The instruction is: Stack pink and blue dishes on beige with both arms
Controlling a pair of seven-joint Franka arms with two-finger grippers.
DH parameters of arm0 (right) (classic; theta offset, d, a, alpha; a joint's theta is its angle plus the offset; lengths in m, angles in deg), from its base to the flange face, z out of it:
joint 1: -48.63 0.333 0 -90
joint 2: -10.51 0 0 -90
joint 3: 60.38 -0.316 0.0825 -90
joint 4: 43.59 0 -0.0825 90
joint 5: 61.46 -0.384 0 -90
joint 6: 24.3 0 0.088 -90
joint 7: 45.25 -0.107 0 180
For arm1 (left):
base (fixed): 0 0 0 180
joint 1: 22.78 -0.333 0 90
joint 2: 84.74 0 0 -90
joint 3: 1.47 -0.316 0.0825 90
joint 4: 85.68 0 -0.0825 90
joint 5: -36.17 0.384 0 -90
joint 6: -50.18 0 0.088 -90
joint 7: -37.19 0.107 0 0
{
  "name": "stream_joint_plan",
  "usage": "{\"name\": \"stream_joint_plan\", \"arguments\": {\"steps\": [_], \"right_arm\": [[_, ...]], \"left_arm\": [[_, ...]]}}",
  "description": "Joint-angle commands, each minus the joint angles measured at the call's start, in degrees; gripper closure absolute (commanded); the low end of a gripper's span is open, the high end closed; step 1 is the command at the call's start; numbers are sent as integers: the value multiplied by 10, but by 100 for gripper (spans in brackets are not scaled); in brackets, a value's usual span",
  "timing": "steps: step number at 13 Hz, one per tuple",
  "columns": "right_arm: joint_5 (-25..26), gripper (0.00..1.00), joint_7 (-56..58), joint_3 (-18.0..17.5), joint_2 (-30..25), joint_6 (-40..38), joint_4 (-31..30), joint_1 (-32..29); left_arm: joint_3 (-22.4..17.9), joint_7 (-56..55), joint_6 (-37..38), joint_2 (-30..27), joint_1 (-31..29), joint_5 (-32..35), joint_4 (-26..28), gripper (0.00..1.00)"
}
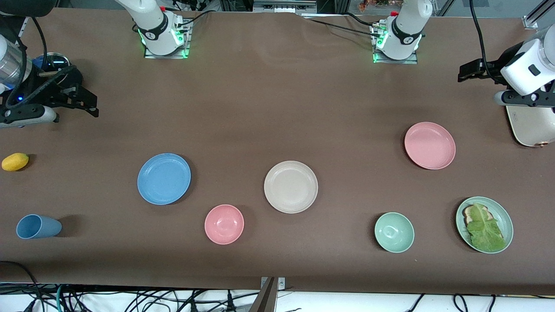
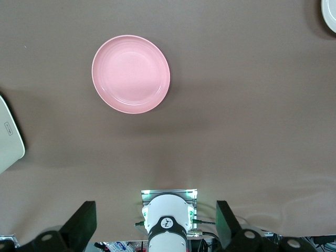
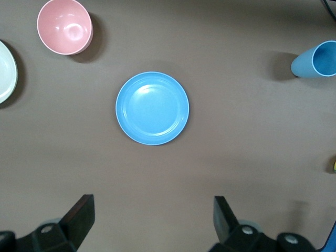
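The brown bench (image 1: 277,86) carries everything, and I take the beige plate (image 1: 291,186) near its middle as my marker. The blue plate (image 1: 164,178) lies flat well off from it toward the right arm's end; the pink plate (image 1: 429,145) lies toward the left arm's end, a little farther from the front camera. Both arms wait high at the bench ends: the right gripper (image 3: 152,223) over bare cloth near the blue plate, the left gripper (image 2: 156,224) near the pink one, each with jaws spread wide and empty. The 3 plates look light, stiff and glossy, so possibly slippery; the low rim is the only place to pinch. Open cloth rings each plate, though the pink bowl (image 1: 224,224) sits near the beige plate.
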Motion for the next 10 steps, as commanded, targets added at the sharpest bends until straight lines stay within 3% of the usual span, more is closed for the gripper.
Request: {"name": "stream_joint_plan", "arguments": {"steps": [1, 10], "right_arm": [[-5, 0, -5, 0, -3, -5, -1, -2], [-4, 0, -5, -5, -5, -10, 0, 4]], "left_arm": [[1, 4, -8, 23, -2, -13, -37, 0], [-1, 4, -14, 31, -3, -13, -42, 0]]}}
